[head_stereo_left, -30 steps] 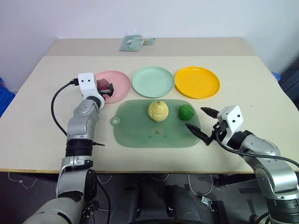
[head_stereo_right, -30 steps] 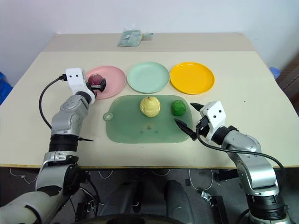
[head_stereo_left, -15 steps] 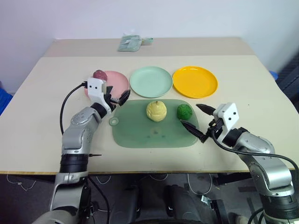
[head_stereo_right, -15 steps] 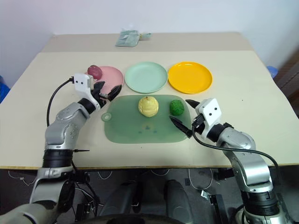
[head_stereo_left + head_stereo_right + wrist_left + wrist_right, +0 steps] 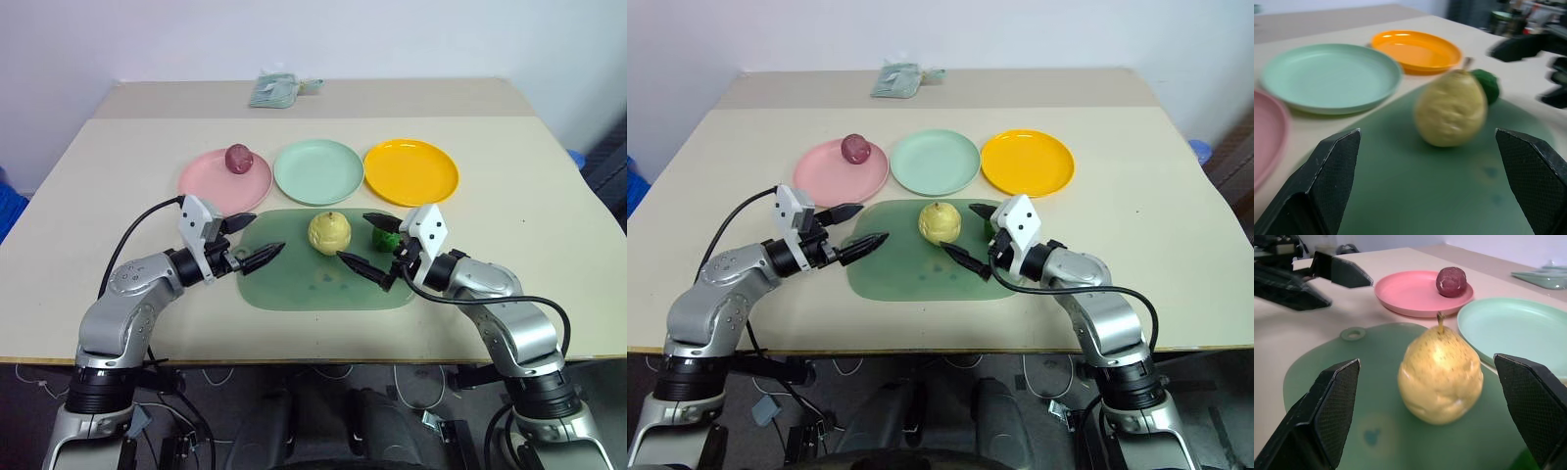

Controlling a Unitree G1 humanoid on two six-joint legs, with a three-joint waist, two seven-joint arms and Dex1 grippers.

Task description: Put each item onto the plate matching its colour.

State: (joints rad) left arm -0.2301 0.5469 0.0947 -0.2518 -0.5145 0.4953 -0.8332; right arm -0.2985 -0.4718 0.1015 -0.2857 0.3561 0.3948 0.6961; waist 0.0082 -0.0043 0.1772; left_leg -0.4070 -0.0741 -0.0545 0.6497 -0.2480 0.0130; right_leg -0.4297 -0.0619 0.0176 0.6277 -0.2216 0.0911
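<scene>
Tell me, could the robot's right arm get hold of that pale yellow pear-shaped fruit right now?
Probably yes. The right end effector stands open beside the pale yellow pear-shaped fruit on the translucent green board, with nothing between them.

The pear [image 5: 329, 233] is standing alone near the middle of the board [image 5: 294, 284], with bare board lying open on its left and near sides. The left gripper [image 5: 253, 240] and right gripper [image 5: 366, 243] are flanking it, fingers spread, both pointing inward and narrowing the room between them. The green fruit [image 5: 389, 236] is sitting just behind the right gripper, crowding the pear's right side. The mint plate [image 5: 318, 171] and yellow plate [image 5: 410, 172] are lying bare beyond; the pink plate [image 5: 211, 179] is holding the maroon fruit [image 5: 239, 157].
</scene>
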